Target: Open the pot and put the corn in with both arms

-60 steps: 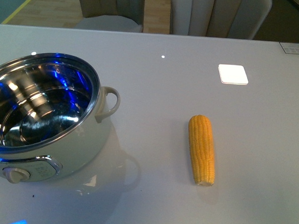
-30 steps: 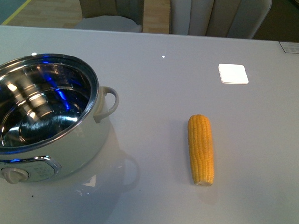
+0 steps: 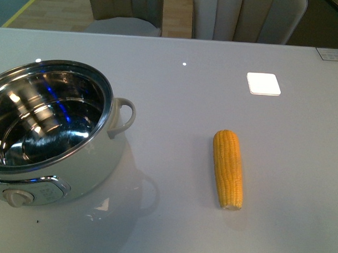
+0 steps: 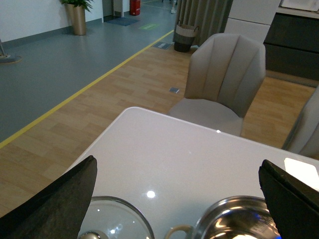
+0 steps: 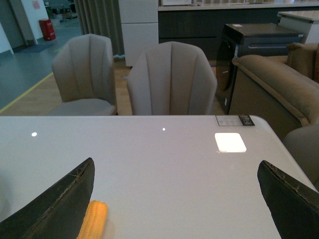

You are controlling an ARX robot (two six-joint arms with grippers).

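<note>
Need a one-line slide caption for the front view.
Lidless pot, empty inside, at left; corn lying on the grey table to its right, apart from it; no arm in view.

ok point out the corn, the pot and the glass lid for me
corn [image 3: 228,168], front view, middle of the cob
pot [image 3: 93,162], front view, cream outer wall below the steel rim
glass lid [image 4: 117,219], left wrist view, on the clear glass beside its knob
</note>
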